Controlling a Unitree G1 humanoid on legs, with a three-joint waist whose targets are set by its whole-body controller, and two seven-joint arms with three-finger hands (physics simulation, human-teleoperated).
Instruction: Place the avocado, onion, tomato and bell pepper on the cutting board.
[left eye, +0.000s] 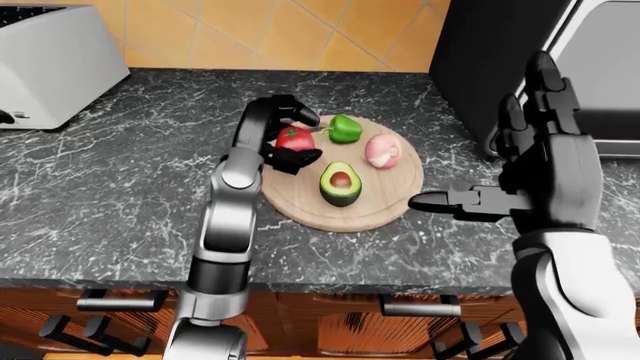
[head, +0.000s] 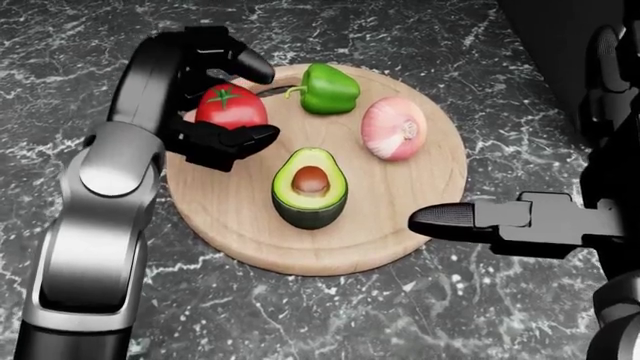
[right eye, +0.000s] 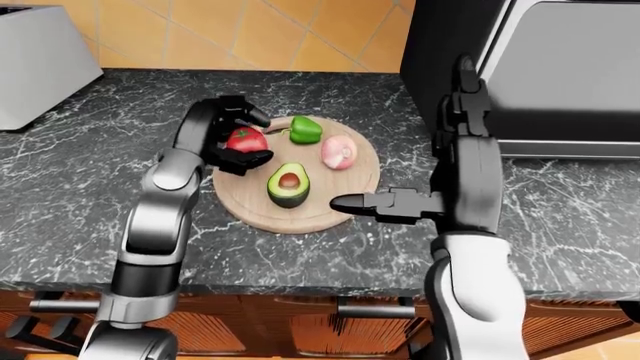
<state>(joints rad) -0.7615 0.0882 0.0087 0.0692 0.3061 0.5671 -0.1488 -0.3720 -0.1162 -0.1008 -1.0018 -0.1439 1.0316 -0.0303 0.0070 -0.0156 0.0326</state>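
Note:
The round wooden cutting board (head: 390, 225) lies on the dark marble counter. On it sit a halved avocado (head: 310, 187) in the middle, a pink onion (head: 394, 128) to the right, a green bell pepper (head: 328, 88) at the top and a red tomato (head: 231, 107) at the left rim. My left hand (head: 258, 105) stands around the tomato, open: its upper finger (head: 245, 66) is lifted off the fruit and its thumb (head: 235, 139) lies just below it. My right hand (head: 540, 217) hovers open at the board's right edge, its thumb pointing left and nothing in it.
A white toaster (left eye: 50, 64) stands at the top left of the counter. A dark oven-like appliance (left eye: 600, 67) rises at the top right, close behind my right hand. The counter edge (left eye: 330, 281), with drawer handles beneath, runs along the bottom of the eye views.

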